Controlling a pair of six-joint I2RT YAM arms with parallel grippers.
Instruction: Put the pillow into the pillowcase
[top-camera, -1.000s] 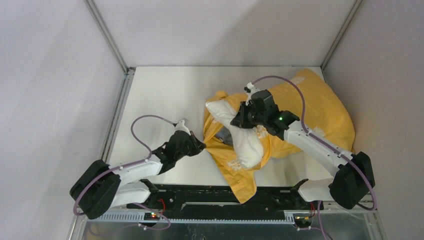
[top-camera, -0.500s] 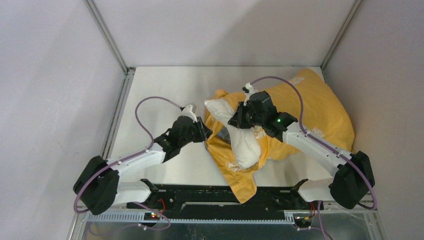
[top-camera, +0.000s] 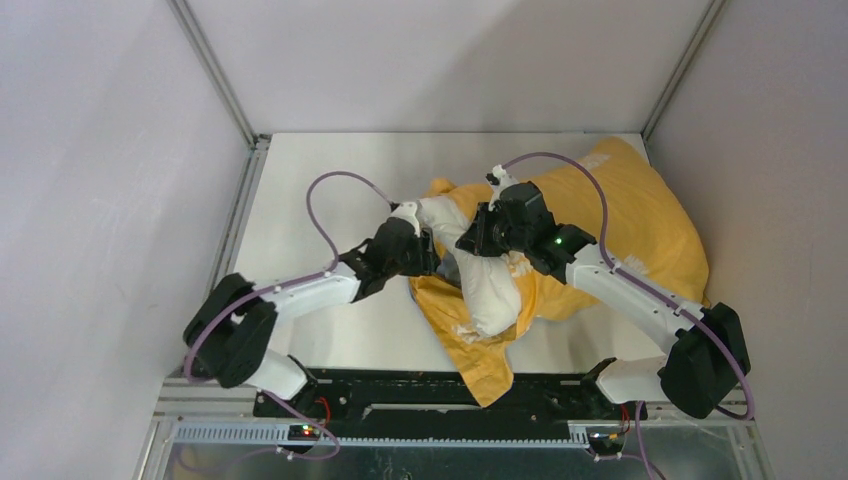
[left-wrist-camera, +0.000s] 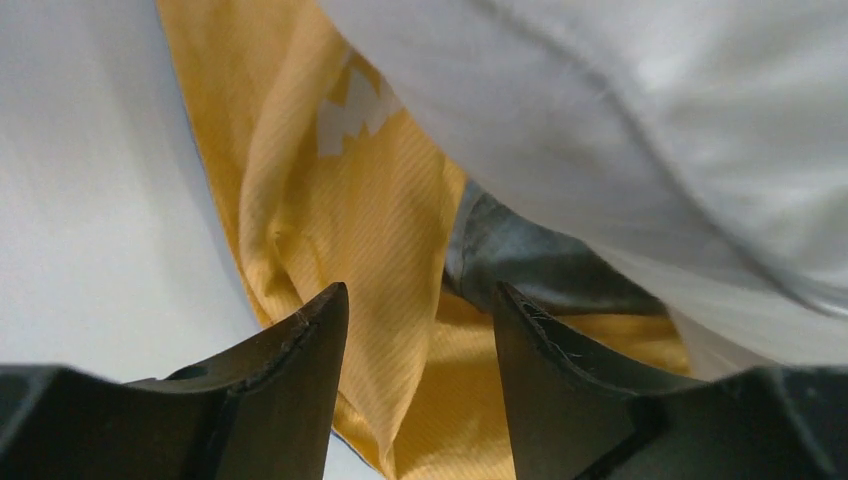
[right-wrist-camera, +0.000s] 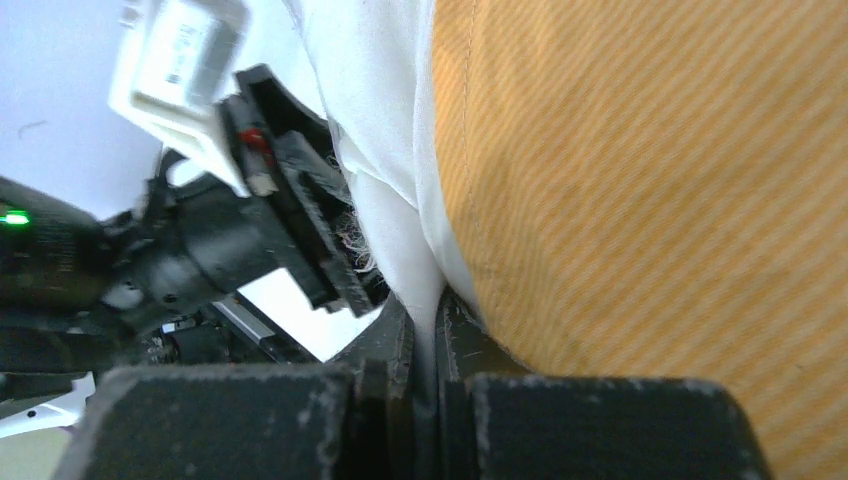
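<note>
The pillowcase (top-camera: 640, 220) is spread over the right half of the tabletop (top-camera: 330, 190), orange-yellow side up. It bulges plumply toward the upper right of the overhead view, and a limp flap trails down to the bottom centre. The pillow (top-camera: 490, 290) is seen at the centre of that view as a white, bunched mass lying across the orange cloth. Its upper end is tucked between the two arms and its lower end rests on the flap.

The right pincer (top-camera: 472, 243) is clenched on the pillow. In the right wrist view a thin fold of white fabric (right-wrist-camera: 385, 150) is pinched between the closed fingers, with ribbed orange cloth filling the right side of the frame.

The left pincer (top-camera: 428, 258) is placed at the left edge of the pillowcase, just beside the pillow's upper end. In the left wrist view its fingers (left-wrist-camera: 290, 360) are parted and released. A ridge of orange fabric runs down between them, though nothing is gripped. A grey patch of cloth (left-wrist-camera: 530, 255) is visible beyond the right finger, under the white pillow that fills the upper right.
</note>
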